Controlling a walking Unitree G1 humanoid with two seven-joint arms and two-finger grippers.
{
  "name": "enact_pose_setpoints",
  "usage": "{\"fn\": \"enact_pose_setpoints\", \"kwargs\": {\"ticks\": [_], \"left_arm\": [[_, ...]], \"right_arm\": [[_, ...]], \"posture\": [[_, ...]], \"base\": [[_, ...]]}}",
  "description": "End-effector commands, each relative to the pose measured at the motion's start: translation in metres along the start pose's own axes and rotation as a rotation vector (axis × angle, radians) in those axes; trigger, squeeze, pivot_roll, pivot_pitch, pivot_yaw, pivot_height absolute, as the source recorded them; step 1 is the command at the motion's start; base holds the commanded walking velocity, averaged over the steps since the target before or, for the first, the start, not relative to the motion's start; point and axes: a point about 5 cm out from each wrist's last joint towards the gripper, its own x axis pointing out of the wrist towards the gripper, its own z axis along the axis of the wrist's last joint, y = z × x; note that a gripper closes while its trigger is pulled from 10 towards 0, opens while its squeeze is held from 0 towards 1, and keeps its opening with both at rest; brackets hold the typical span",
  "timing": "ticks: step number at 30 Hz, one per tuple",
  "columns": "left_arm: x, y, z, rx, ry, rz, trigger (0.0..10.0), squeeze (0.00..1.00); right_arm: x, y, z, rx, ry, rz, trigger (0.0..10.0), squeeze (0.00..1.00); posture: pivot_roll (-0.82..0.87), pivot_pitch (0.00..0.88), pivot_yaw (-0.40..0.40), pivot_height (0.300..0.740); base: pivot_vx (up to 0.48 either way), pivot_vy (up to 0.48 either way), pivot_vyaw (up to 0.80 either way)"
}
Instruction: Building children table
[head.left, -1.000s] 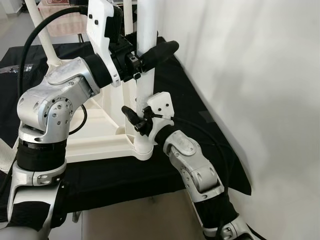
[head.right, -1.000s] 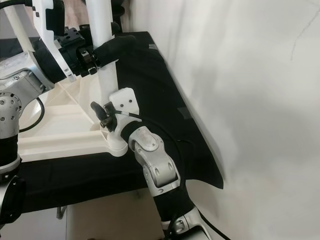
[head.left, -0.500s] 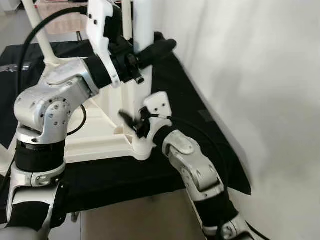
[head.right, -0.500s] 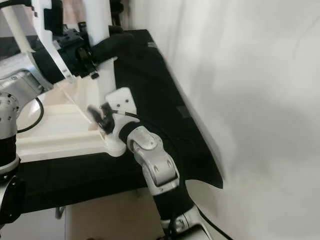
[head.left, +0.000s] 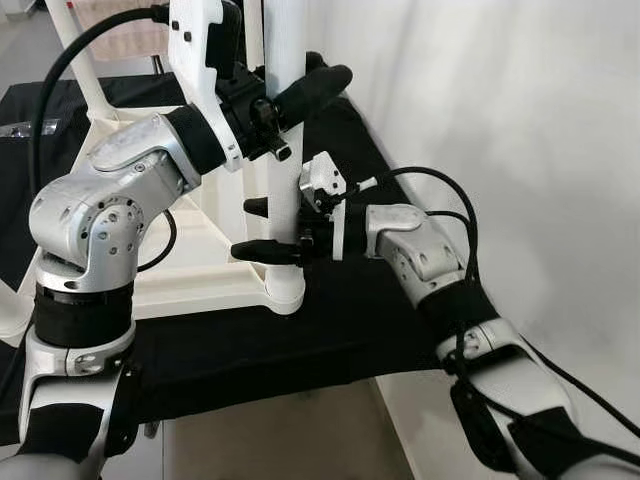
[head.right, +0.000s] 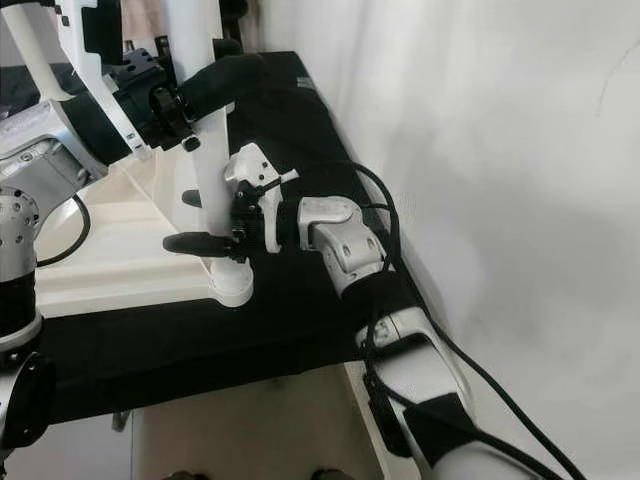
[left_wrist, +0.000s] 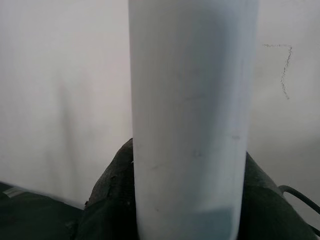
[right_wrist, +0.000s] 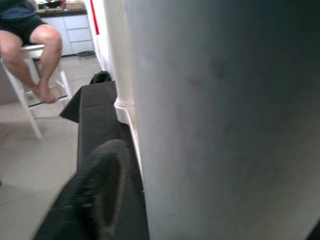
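The white children's table (head.left: 190, 285) lies upside down on a black-covered bench (head.left: 250, 350). A white table leg (head.left: 285, 180) stands upright at its near right corner, set in a round foot. My left gripper (head.left: 290, 98) is shut on this leg high up, with one black finger (head.left: 318, 85) wrapped round its right side. Lower down, my right gripper (head.left: 268, 228) reaches in from the right and stands open around the same leg, one finger (head.left: 262, 250) in front and one behind. In the left wrist view the leg (left_wrist: 190, 125) (right_wrist: 225, 125) sits right against the fingers.
A white wall (head.left: 500, 120) runs close along the right of the bench. Another upright table leg (head.left: 75, 55) stands at the far left. A person's legs (right_wrist: 37, 47) on a white stool are beyond the bench in the right wrist view. Black cables hang from both arms.
My right arm has swung out to the right and turned its wrist; its gripper is still low, now open around the leg from the side. The left gripper stays high on the leg.
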Motion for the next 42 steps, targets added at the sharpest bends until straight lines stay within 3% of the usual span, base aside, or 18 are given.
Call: {"fn": "enact_pose_setpoints", "kwargs": {"ticks": [1, 15, 16, 17, 19, 20, 22, 23, 24, 25, 27, 29, 31, 33, 35, 39, 40, 42], "left_arm": [[0.005, -0.01, -0.01, -0.033, 0.031, -0.042, 0.0, 0.0], [0.005, -0.009, -0.007, -0.034, 0.013, -0.025, 0.0, 0.0], [0.005, -0.007, -0.008, -0.046, 0.011, -0.006, 10.0, 1.0], [0.005, -0.007, -0.008, -0.046, 0.011, -0.006, 10.0, 1.0], [0.003, 0.0, -0.007, -0.033, 0.022, 0.051, 10.0, 1.0], [0.001, 0.002, -0.005, -0.03, 0.021, 0.056, 10.0, 0.0], [0.001, 0.002, -0.005, -0.03, 0.021, 0.056, 10.0, 0.0], [-0.001, 0.004, -0.005, -0.03, 0.02, 0.074, 10.0, 0.0], [-0.001, 0.004, -0.005, -0.03, 0.02, 0.074, 10.0, 0.0], [-0.002, 0.005, -0.005, -0.034, 0.02, 0.087, 10.0, 0.0], [-0.003, 0.005, -0.008, -0.032, 0.039, 0.103, 10.0, 0.0], [-0.003, 0.005, -0.009, -0.035, 0.044, 0.101, 10.0, 0.0], [-0.003, 0.005, -0.009, -0.035, 0.044, 0.101, 10.0, 0.0], [-0.004, 0.004, -0.011, -0.035, 0.052, 0.1, 10.0, 0.0], [-0.004, 0.003, -0.013, -0.034, 0.054, 0.102, 10.0, 0.0], [-0.005, 0.004, -0.012, -0.032, 0.05, 0.109, 10.0, 0.0], [-0.006, 0.004, -0.012, -0.032, 0.052, 0.112, 10.0, 0.0], [-0.008, 0.003, -0.013, -0.03, 0.057, 0.112, 10.0, 0.0]], "right_arm": [[0.012, 0.004, 0.003, -0.004, -0.019, 0.103, 0.0, 0.0], [0.01, -0.003, -0.007, -0.003, -0.03, 0.059, 0.0, 0.0], [0.01, -0.004, -0.008, -0.007, -0.024, 0.037, 0.0, 0.0], [0.01, -0.004, -0.008, -0.007, -0.024, 0.037, 0.0, 0.0], [0.01, -0.008, -0.021, 0.015, 0.038, -0.121, 0.0, 0.0], [0.011, -0.008, -0.039, 0.076, 0.117, -0.297, 0.0, 0.0], [0.011, -0.008, -0.039, 0.076, 0.117, -0.297, 0.0, 0.0], [0.013, -0.005, -0.059, 0.151, 0.166, -0.59, 0.0, 0.0], [0.013, -0.005, -0.059, 0.151, 0.166, -0.59, 0.0, 0.0], [0.015, 0.009, -0.076, 0.217, 0.201, -0.77, 0.0, 0.0], [0.028, 0.058, -0.099, 0.286, 0.219, -0.849, 0.0, 0.0], [0.033, 0.069, -0.1, 0.294, 0.202, -0.822, 0.0, 0.0], [0.033, 0.069, -0.1, 0.294, 0.202, -0.822, 0.0, 0.0], [0.036, 0.06, -0.098, 0.268, 0.185, -0.842, 0.0, 0.0], [0.037, 0.035, -0.088, 0.231, 0.158, -0.877, 0.0, 0.0], [0.037, 0.025, -0.082, 0.222, 0.145, -0.89, 0.0, 0.0], [0.037, 0.025, -0.079, 0.226, 0.154, -0.901, 10.0, 0.0], [0.037, 0.024, -0.076, 0.233, 0.155, -0.897, 10.0, 0.0]], "posture": [[0.06, 0.133, -0.07, 0.74], [0.05, 0.131, -0.068, 0.74], [0.05, 0.127, -0.069, 0.74], [0.05, 0.127, -0.069, 0.74], [0.03, 0.124, -0.077, 0.74], [0.03, 0.126, -0.083, 0.74], [0.03, 0.126, -0.083, 0.74], [0.03, 0.131, -0.093, 0.74], [0.03, 0.131, -0.093, 0.74], [0.04, 0.132, -0.098, 0.74], [0.06, 0.133, -0.097, 0.74], [0.06, 0.133, -0.097, 0.74], [0.06, 0.133, -0.097, 0.74], [0.05, 0.119, -0.09, 0.74], [0.05, 0.111, -0.099, 0.74], [0.05, 0.108, -0.101, 0.74], [0.05, 0.107, -0.098, 0.74], [0.05, 0.105, -0.098, 0.74]], "base": [[0.0, 0.0, 0.0], [0.0, 0.0, 0.0], [0.0, 0.0, 0.0], [0.0, 0.0, 0.0], [0.0, 0.0, 0.0], [0.0, 0.0, 0.0], [0.0, 0.0, 0.0], [0.0, 0.0, 0.0], [0.0, 0.0, 0.0], [0.0, 0.0, 0.0], [0.0, 0.0, 0.0], [0.0, 0.0, 0.0], [0.0, 0.0, 0.0], [0.0, 0.0, 0.0], [0.0, 0.0, 0.0], [0.0, 0.0, 0.0], [0.0, 0.0, 0.0], [0.0, 0.0, 0.0]]}}
